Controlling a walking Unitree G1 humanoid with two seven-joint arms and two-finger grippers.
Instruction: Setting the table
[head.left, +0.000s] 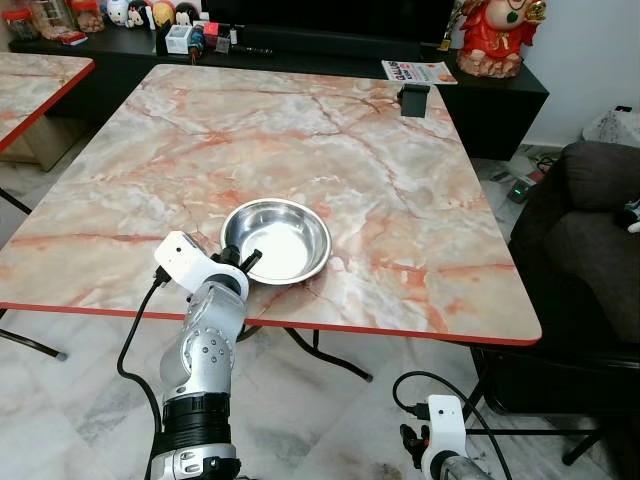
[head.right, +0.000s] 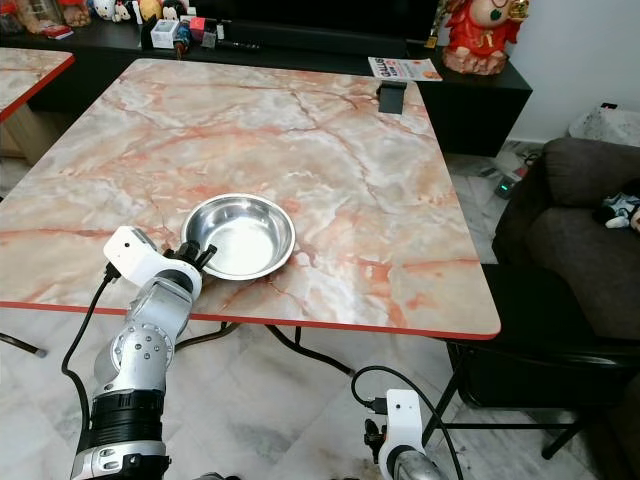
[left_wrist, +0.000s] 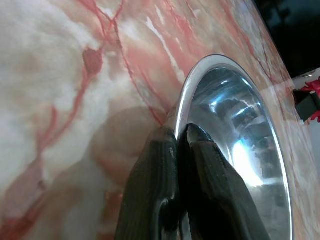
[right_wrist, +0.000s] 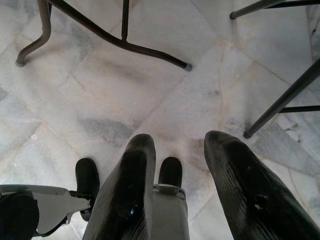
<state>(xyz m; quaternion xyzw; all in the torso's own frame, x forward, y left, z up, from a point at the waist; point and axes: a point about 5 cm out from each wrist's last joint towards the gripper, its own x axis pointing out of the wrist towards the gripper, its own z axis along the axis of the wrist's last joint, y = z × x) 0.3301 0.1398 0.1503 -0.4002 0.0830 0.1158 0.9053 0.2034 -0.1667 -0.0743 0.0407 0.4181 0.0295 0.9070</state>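
A shallow steel bowl (head.left: 276, 239) sits upright near the front edge of the table (head.left: 400, 220), a little left of the middle. It is round, polished and mirror-bright inside, with a thin rolled rim, and nothing lies in it. The left tool (head.left: 248, 262) has reached up over the table edge and pinches the bowl's near-left rim: in the left wrist view its 2 black fingers (left_wrist: 155, 195) are pressed almost together with the rim between them, 1 inside the bowl and 1 outside.

The right tool (right_wrist: 182, 200) hangs low beside the robot, below table height, pointing at the floor (right_wrist: 125, 95); its 2 fingers stand apart with a clear gap and hold nothing.

The table top is pale marble-patterned with pink and rust veins and a red edge band, on dark metal legs (right_wrist: 125, 42). A small black object (head.left: 413, 99) stands near its far right corner. A second table (head.left: 30, 85) of the same pattern stands to the left. Behind runs a low black cabinet (head.left: 500, 95) carrying a magazine (head.left: 418, 71), a red figurine (head.left: 497, 35) and small trinkets (head.left: 150, 14). A dark sofa (head.left: 590, 230) stands at the right, and the floor is grey-white marble tile.
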